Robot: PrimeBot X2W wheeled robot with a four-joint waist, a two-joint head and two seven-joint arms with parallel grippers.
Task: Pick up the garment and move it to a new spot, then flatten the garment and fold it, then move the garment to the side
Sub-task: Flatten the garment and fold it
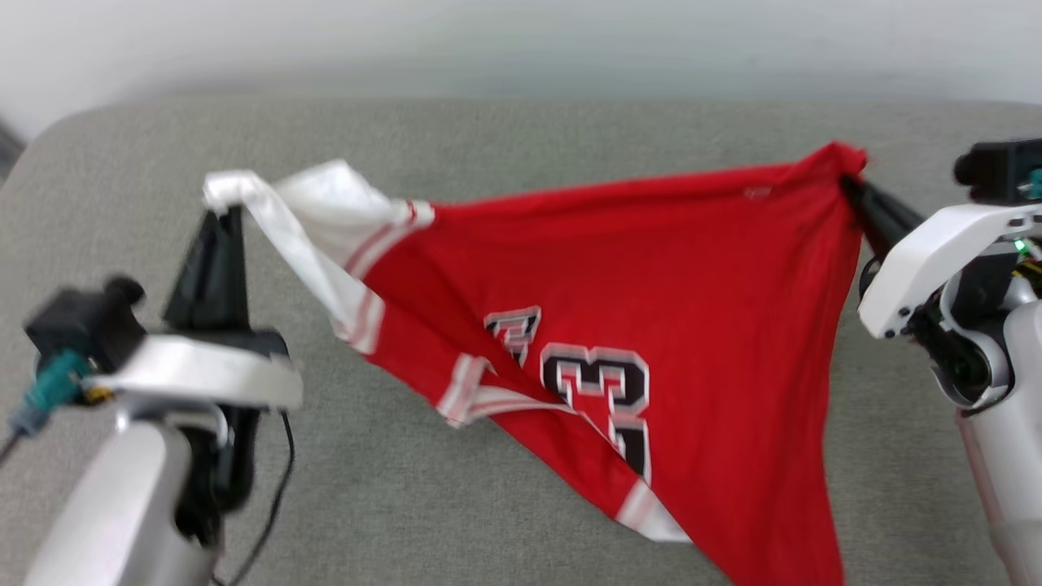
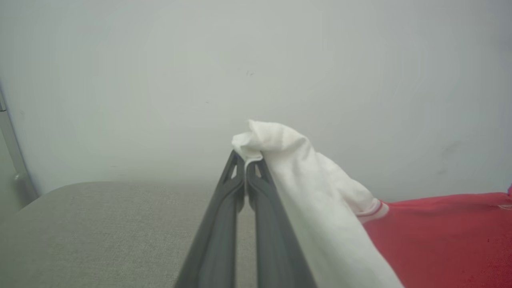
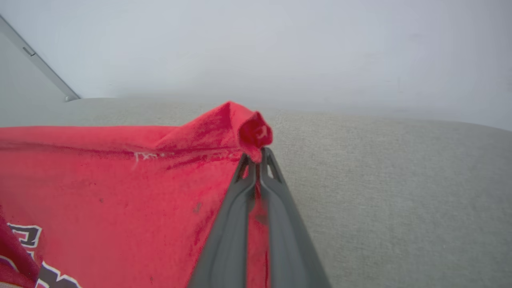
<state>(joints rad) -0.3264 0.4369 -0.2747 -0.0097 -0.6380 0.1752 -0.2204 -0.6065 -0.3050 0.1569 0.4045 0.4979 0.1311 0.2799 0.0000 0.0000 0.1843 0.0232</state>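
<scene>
The garment (image 1: 651, 268), a red T-shirt with white sleeves and a black-and-white number print, hangs stretched between my two grippers above the grey cushion (image 1: 505, 130). My left gripper (image 1: 224, 210) is shut on the tip of a white sleeve (image 2: 276, 140). My right gripper (image 1: 847, 181) is shut on a bunched red corner (image 3: 252, 130). The top edge runs taut from one gripper to the other. The lower part sags in a point toward the bottom right and touches the cushion.
The grey fabric cushion spreads under the shirt, with rounded corners at the far left and right. A pale wall (image 1: 521, 41) rises behind it. A black cable (image 1: 277, 480) hangs beside my left forearm.
</scene>
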